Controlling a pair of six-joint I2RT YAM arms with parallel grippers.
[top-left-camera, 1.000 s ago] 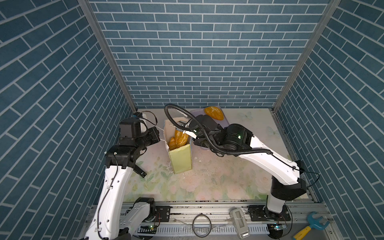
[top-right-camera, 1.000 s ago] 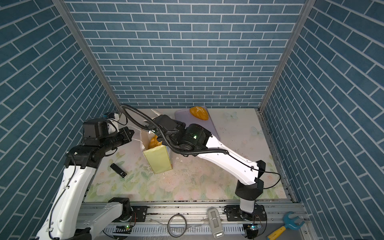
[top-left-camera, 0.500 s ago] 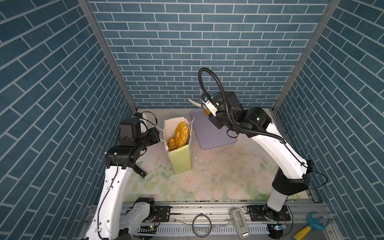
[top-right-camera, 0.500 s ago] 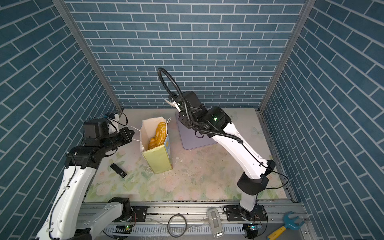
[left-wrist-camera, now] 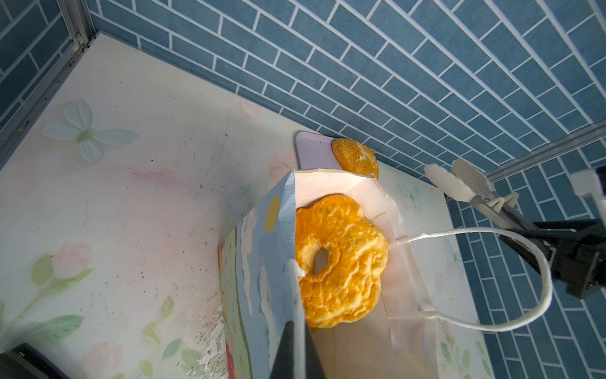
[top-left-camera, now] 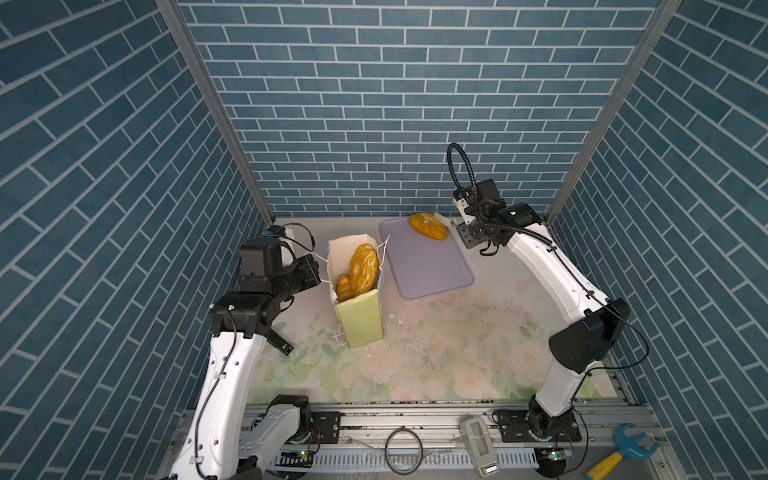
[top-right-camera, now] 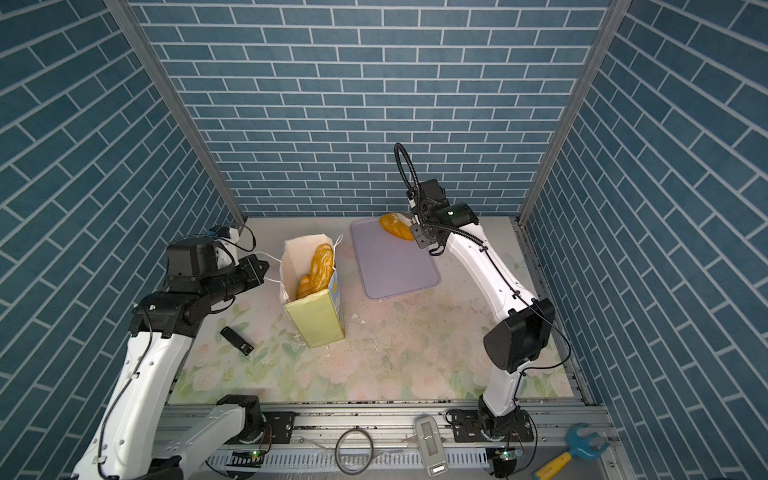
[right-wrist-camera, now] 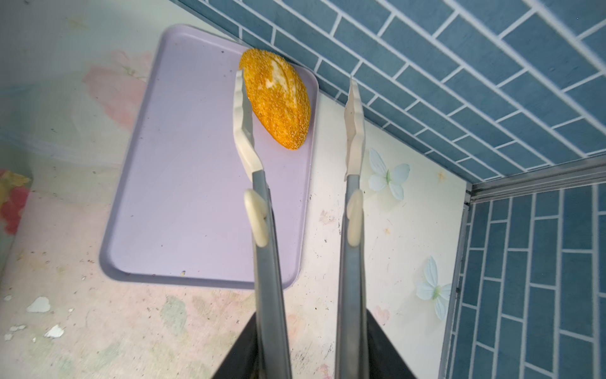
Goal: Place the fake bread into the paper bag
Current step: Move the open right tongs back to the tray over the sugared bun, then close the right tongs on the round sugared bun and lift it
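You have most of the job done, as far as can be seen. The bag [top-left-camera: 359, 324] stands upright on the table [top-left-camera: 436, 353], left of the tray [top-left-camera: 428, 274]. 2 breads show in its mouth: a ring bun [left-wrist-camera: 337, 259] standing on edge and a smaller piece [top-left-camera: 344, 287] beside it; what lies deeper is hidden. Only 1 loaf [top-left-camera: 428, 226] is left outside, at the far corner of the tray. Your left gripper [left-wrist-camera: 293, 331] is clenched on a handle of the bag and holds the mouth open. Your right gripper [right-wrist-camera: 295, 82] is released and empty, and it hangs near the loaf, seemingly without touching it. 1 second ago the right arm [top-left-camera: 552, 282] was reaching over the mouth of the bag. It has now left the bag and swung across to the far right side of the tray. The left arm [top-left-camera: 232, 374] and the bag have not moved.
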